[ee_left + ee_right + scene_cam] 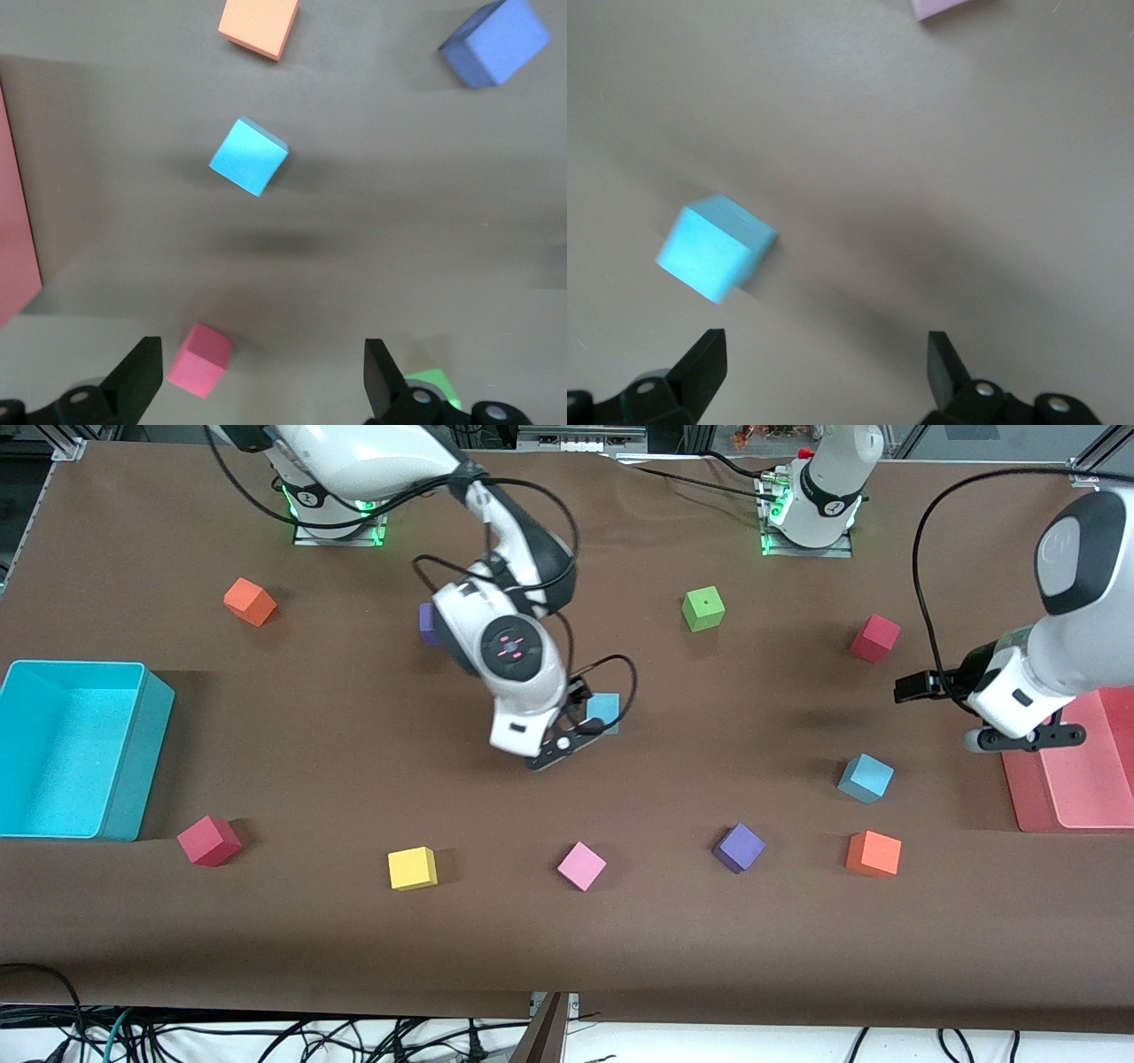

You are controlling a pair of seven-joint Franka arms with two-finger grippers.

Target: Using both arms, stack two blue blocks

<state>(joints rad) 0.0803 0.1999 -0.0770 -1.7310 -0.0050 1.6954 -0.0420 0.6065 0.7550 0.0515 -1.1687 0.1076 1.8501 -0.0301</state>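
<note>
One blue block lay mid-tabletop, free, with the right claw just above it, fingers apart. The second blue block sat toward the left arm's end, beside an orange cube. The left claw hovered near the red tray, fingers apart, holding nothing.

Brown counter covering takes up nearly everything – it looks like one unbroken sheet right up to the near edge. Below that, a tangle of cables on a white floor – metal framing at the corners.
</note>
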